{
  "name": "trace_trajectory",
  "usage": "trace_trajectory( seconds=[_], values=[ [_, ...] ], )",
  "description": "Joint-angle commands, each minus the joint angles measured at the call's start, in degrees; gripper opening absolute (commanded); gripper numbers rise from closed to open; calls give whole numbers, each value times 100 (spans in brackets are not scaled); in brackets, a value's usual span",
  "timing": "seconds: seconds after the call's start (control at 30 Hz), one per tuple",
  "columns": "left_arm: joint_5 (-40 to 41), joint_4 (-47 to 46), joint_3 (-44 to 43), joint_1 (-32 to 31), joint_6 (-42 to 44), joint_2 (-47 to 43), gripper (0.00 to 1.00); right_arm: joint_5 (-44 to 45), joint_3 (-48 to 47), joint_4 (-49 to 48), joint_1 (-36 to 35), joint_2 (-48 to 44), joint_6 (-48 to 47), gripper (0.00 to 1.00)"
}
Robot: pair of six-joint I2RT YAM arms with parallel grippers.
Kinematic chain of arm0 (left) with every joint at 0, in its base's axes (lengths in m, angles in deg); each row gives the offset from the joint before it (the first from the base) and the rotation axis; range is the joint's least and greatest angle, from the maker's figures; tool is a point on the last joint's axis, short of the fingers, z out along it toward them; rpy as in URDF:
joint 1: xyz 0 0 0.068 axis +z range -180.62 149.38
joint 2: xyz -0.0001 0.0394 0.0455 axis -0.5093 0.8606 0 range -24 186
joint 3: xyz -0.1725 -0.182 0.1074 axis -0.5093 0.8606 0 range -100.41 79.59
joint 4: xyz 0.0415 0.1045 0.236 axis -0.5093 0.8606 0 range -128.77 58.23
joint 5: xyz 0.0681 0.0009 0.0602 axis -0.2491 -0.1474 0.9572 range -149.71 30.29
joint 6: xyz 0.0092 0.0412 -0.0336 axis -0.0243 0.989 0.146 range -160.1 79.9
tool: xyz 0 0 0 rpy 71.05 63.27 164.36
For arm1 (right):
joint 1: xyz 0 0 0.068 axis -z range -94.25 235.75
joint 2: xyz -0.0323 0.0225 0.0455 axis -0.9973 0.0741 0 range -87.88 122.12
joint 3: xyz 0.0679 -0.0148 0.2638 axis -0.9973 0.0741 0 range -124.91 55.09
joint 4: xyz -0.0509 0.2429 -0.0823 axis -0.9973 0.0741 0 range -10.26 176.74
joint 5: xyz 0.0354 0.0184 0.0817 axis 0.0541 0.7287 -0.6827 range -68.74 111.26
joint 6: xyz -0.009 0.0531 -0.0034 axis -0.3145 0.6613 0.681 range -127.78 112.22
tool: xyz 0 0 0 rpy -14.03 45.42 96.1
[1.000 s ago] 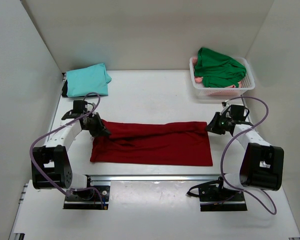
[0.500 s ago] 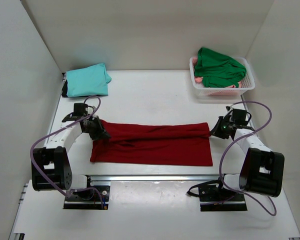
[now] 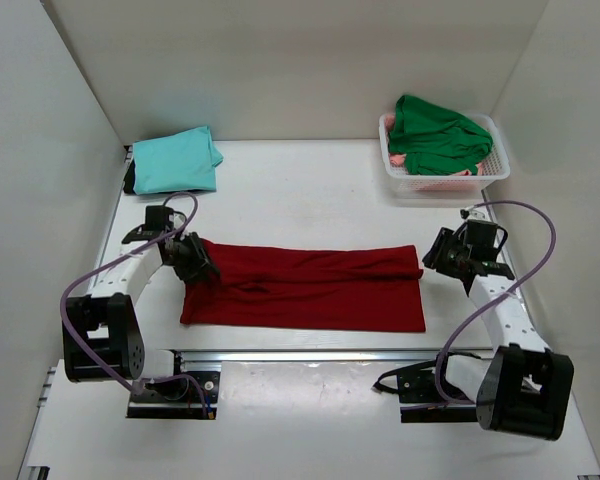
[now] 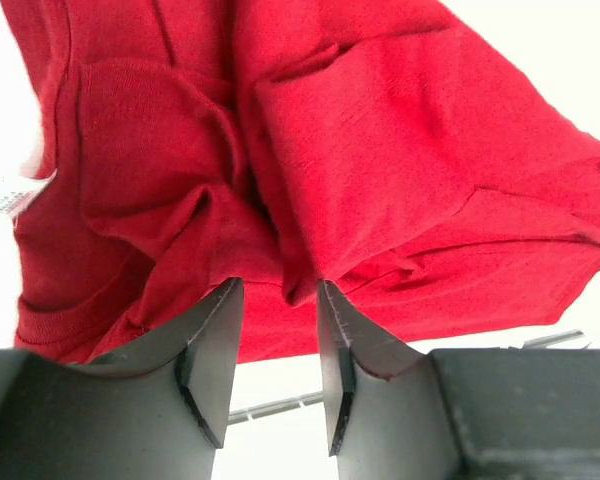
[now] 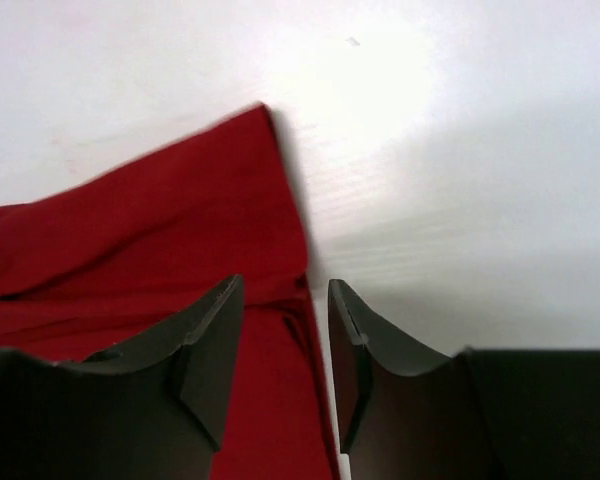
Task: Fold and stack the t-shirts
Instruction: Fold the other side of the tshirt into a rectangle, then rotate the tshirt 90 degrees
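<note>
Cloth laid out for folding. The dark red t-shirt (image 3: 305,288) is spread as a long band across the near part of the worktop (image 3: 310,200), between the two arms, with its far long edge doubled toward the near one (a lengthwise fold, judged from the ridge along the top). This layout is judged to suit one claw at each end, so that both ends can be carried together and the fold kept straight.

The left claw (image 3: 198,264) is set low over the band's left end. In its wrist view the fingers (image 4: 210,340) are parted by a moderate gap, bunched cloth lies at their tips, and nothing is seen clamped between them. The right claw (image 3: 430,257) is set at the right end. Its fingers (image 5: 208,345) are likewise parted, the shirt's corner lies beneath them, and no cloth is gripped.

The light teal t-shirt (image 3: 175,160) is seen folded at the far left, presumably as the base of the stack. The bright green t-shirt (image 3: 435,135) is heaped in the white basket (image 3: 495,172) at the far right, not yet folded.
</note>
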Motion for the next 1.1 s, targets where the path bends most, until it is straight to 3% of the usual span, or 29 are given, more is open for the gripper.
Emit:
trace_trajectory(
  seconds=[0.0,0.2,0.47,0.6,0.87,1.07],
  values=[
    [23,-143,-471,-148,-67,-41,44,-87,-111,-364,-251,-175,-108,37],
    [-100,-897,-481,-562,-541,126,40,-905,-796,-751,-427,1053,-73,26],
    [181,-1654,134,-1142,-1149,398,41,-1317,-1255,-471,-1032,2215,-276,24],
    [146,-1602,433,-968,-1131,302,40,-1520,-843,-225,-1296,2208,-267,21],
    [322,-1260,451,-835,-955,117,41,-1485,-7,442,-1499,1171,-29,19],
    [742,-1075,144,-1168,-1008,346,43,-1100,-593,936,-1464,995,-161,20]
  ],
)
